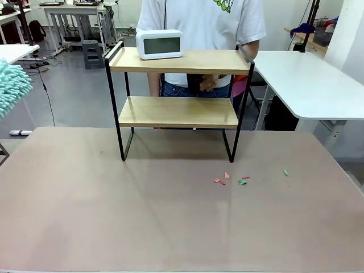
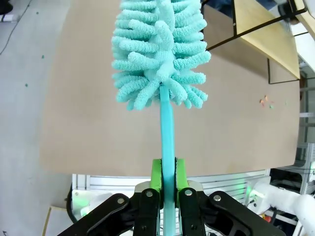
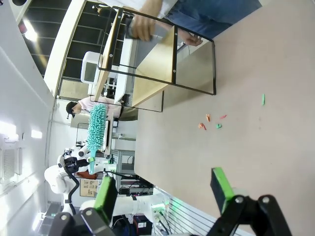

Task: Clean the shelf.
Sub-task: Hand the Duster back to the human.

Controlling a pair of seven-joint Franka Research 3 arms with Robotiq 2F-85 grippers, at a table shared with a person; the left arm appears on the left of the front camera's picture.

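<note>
Turquoise duster [image 2: 160, 54], clamped by its handle in the left tool [image 2: 168, 174] so its fluffy head can sweep the shelf [image 1: 179, 112] at upper centre; right tool [image 3: 164, 189] gapes empty.

Left gripper [image 2: 167, 179]: bottom centre, pads pinched on duster handle [image 2: 167, 130] (upright). Right gripper [image 3: 164, 191]: bottom edge, jaws spread wide.

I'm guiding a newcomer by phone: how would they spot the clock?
On the brown table stands a two-board shelf in a black frame. The clock sits on its top board, toward the robot's left end. It is a white box with a grey screen, unlike the tiny coloured scraps on the table.
</note>
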